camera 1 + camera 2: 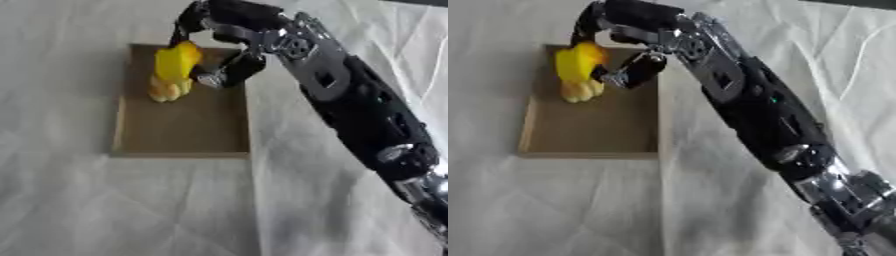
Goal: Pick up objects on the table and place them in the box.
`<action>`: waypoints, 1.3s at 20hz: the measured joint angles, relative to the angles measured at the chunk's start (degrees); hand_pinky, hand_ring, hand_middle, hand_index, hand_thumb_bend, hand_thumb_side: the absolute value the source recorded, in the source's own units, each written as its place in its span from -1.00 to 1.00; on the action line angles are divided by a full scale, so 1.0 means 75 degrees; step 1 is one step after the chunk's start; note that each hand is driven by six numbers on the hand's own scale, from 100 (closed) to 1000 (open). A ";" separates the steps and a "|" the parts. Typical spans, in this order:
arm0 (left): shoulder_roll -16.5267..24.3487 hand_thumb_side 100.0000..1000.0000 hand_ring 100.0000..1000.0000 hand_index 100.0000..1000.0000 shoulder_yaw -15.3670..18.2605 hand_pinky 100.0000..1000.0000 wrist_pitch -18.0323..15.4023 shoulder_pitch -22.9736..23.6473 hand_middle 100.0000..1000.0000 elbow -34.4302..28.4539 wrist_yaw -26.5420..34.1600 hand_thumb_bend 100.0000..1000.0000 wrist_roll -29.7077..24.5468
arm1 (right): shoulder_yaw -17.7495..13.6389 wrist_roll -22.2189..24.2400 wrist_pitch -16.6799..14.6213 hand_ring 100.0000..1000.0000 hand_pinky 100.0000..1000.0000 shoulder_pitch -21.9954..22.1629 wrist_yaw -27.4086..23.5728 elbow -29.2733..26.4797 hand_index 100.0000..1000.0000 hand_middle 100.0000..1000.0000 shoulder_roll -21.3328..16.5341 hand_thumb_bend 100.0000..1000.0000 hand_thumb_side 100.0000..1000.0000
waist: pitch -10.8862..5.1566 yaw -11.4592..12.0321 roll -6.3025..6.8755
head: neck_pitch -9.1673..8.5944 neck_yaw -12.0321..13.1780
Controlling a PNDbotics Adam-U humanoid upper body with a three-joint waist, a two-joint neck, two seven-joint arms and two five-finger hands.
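A shallow brown cardboard box (184, 135) lies on the white cloth, left of centre. My right arm comes in from the lower right and reaches over the box's far end. My right hand (229, 30) is curled round a bright yellow object (175, 61), fingers on its far side and thumb (229, 72) on its near right side. The yellow object hangs over the box's far left corner. Just below it, a paler orange-yellow lumpy piece (164, 90) shows inside the box; I cannot tell whether it is a separate thing. My left hand does not show.
Wrinkled white cloth (131, 205) covers the table all round the box. A dark edge (859, 3) shows at the far right corner.
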 measured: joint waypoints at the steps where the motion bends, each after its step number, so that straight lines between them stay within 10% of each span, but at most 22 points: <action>1: 0.0000 0.05 0.90 0.70 0.0000 0.73 0.0001 0.0004 0.58 0.0000 0.0000 -1.00 -0.0002 | 0.0001 -0.0067 -0.0042 0.20 0.64 0.0019 0.0133 0.0073 0.29 -0.10 0.0009 -1.00 -1.00 | -0.0001 -0.0002 -0.0002 | 0.0000 0.0009; 6: 0.0000 0.06 0.90 0.70 0.0000 0.73 -0.0001 0.0011 0.59 0.0000 -0.0001 -1.00 -0.0004 | 0.0036 -0.0454 -0.0272 0.32 0.64 0.0135 0.0762 0.0300 0.35 -0.01 0.0047 -1.00 -1.00 | -0.0001 -0.0030 0.0002 | 0.0002 0.0017; 10: 0.0000 0.06 0.90 0.70 0.0000 0.73 0.0000 0.0034 0.59 0.0000 -0.0005 -1.00 -0.0004 | 0.0101 -0.0608 -0.0478 0.68 0.80 0.0148 0.1173 0.0346 0.85 0.60 0.0052 -0.94 -1.00 | -0.0001 -0.0066 0.0035 | 0.0003 0.0018; 26: 0.0001 0.03 0.89 0.70 0.0000 0.72 0.0031 0.0060 0.58 0.0000 -0.0010 -1.00 -0.0026 | -0.0313 -0.0509 -0.0819 0.70 0.86 0.0216 0.0948 -0.0383 0.94 0.65 -0.0295 -0.97 -1.00 | -0.0057 -0.0208 0.0140 | 0.0002 0.0086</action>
